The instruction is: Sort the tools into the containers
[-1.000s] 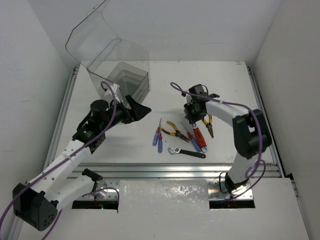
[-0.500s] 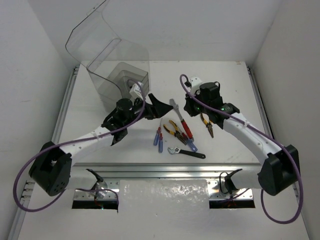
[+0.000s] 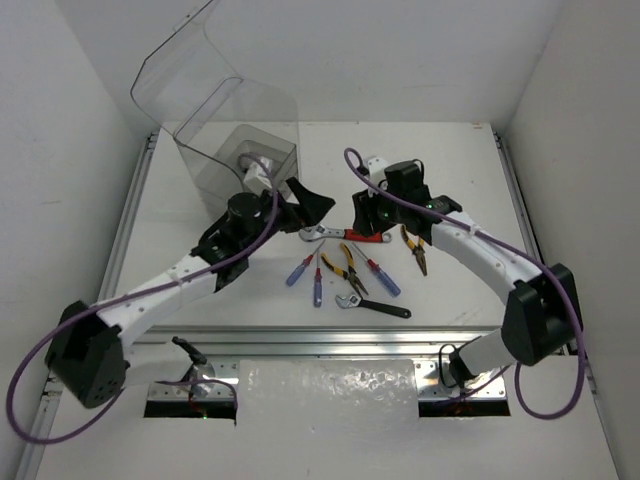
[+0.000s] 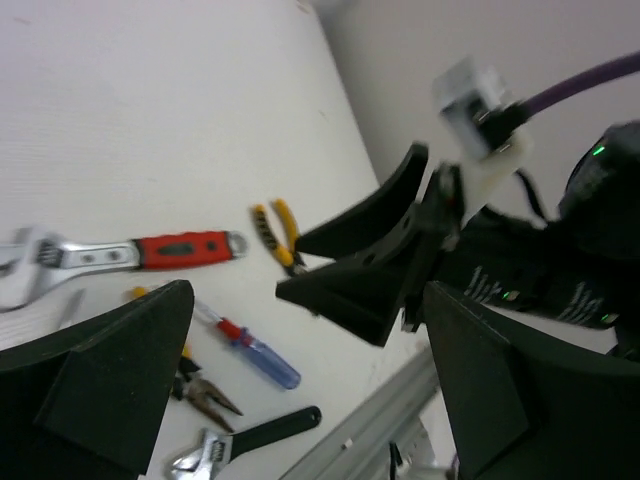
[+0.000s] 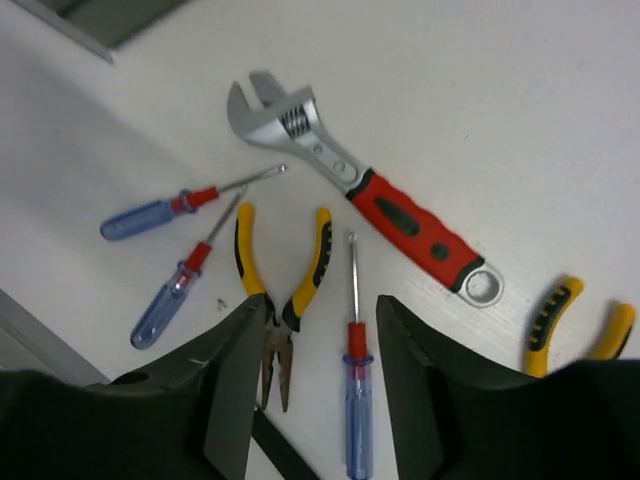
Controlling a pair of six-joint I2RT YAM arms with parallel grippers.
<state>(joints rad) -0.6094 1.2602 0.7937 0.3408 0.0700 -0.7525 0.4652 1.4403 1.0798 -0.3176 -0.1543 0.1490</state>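
Both grippers stand open over the tools.
The left gripper (image 3: 312, 203) and the right gripper (image 5: 318, 330) hold nothing; the red-handled wrench (image 3: 340, 235) lies on the table (image 3: 450, 150) near both.

Counted on table (image 3: 450, 170): two yellow-handled pliers (image 3: 345, 268); three blue-handled screwdrivers (image 3: 298, 271), two at 9 o'clock of the central pair, one at 3 o'clock; one red-handled adjustable wrench (image 3: 335, 234); one black-handled wrench (image 3: 378, 306); one clear lidded box (image 3: 215, 175).
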